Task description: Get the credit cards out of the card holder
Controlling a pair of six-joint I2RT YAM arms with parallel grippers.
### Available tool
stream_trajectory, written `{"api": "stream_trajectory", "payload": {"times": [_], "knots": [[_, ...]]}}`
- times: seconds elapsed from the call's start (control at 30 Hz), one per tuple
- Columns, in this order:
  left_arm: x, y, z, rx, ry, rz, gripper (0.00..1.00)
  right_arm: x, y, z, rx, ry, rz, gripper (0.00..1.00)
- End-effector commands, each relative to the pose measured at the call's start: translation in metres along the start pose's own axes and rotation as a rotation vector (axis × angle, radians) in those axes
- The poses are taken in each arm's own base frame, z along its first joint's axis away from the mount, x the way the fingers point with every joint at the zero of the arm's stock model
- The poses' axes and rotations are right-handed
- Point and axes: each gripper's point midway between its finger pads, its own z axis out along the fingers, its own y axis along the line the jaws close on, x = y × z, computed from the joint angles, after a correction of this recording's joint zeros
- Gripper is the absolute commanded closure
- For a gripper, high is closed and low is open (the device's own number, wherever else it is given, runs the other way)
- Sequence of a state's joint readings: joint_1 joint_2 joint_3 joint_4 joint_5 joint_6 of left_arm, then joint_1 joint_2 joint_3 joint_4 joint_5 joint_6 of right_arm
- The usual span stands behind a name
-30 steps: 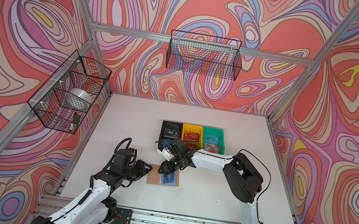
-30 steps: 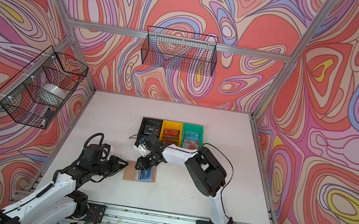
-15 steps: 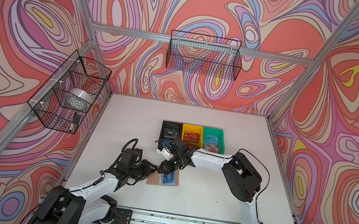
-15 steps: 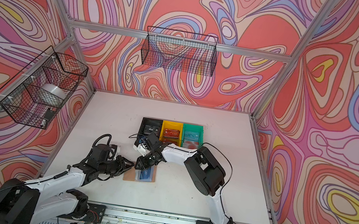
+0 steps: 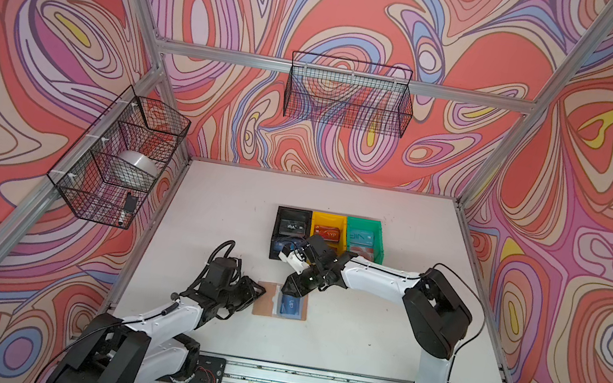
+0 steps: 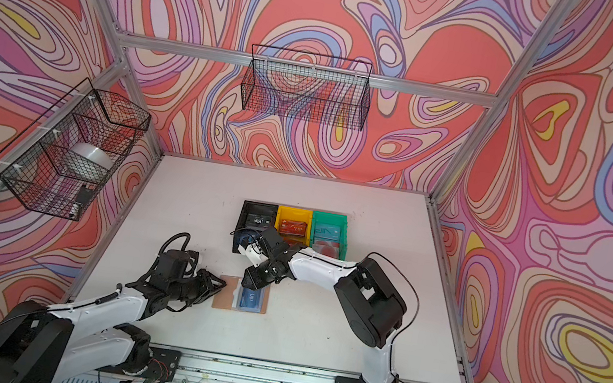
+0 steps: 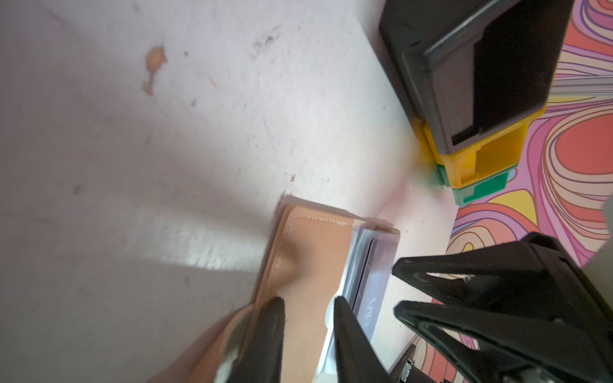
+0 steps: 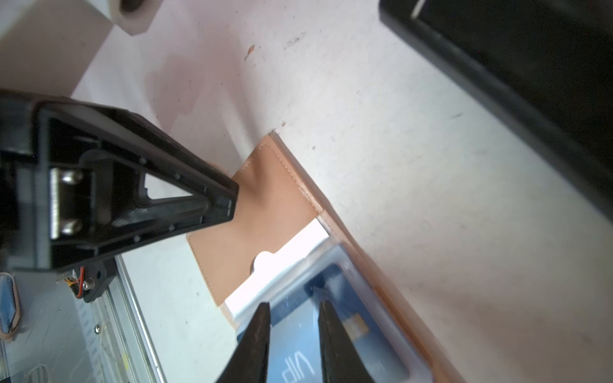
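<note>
The tan leather-look card holder (image 5: 265, 299) lies open on the white tabletop (image 5: 356, 336). The left gripper (image 7: 307, 300) has its jaws narrowly parted on the holder's flap. We should press there while the right gripper (image 8: 293, 305), jaws slightly apart over the blue "VIP" card (image 8: 331, 331), drags it from its clear sleeve (image 8: 335, 257).

The card holder (image 5: 265, 299) is tan, its card (image 5: 291, 308) blue.

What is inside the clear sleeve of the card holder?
A blue VIP card shows through the sleeve. The right pincer covers part of it; whether more cards lie beneath cannot be seen.
</note>
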State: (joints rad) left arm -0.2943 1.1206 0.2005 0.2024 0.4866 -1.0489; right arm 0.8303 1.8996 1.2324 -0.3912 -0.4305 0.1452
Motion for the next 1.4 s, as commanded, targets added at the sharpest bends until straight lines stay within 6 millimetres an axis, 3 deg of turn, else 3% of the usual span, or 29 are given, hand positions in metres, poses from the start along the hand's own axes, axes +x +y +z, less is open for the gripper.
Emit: {"api": "stream_trajectory", "payload": {"times": [0.0,0.4,0.6,0.87,1.03,1.37], "knots": [[0.003,0.016,0.007,-0.045,0.01,-0.022,0.71,0.012,-0.012,-0.015,0.082,0.009,0.03,0.72],[0.007,0.021,0.01,-0.051,0.025,-0.038,0.72,0.054,-0.04,-0.025,0.227,0.083,0.126,0.73],[0.013,0.032,-0.001,-0.074,0.003,-0.052,0.73,0.054,-0.045,-0.013,0.212,0.1,0.12,0.73],[0.013,0.039,-0.016,-0.096,-0.053,-0.05,0.72,0.039,-0.04,0.006,0.147,0.114,0.095,0.74],[0.009,0.027,-0.021,-0.068,-0.067,-0.035,0.72,0.034,-0.038,0.008,0.135,0.104,0.099,0.75],[0.004,-0.017,-0.02,0.068,-0.032,-0.027,0.71,0.017,-0.031,-0.019,0.171,0.04,0.07,0.76]]}}
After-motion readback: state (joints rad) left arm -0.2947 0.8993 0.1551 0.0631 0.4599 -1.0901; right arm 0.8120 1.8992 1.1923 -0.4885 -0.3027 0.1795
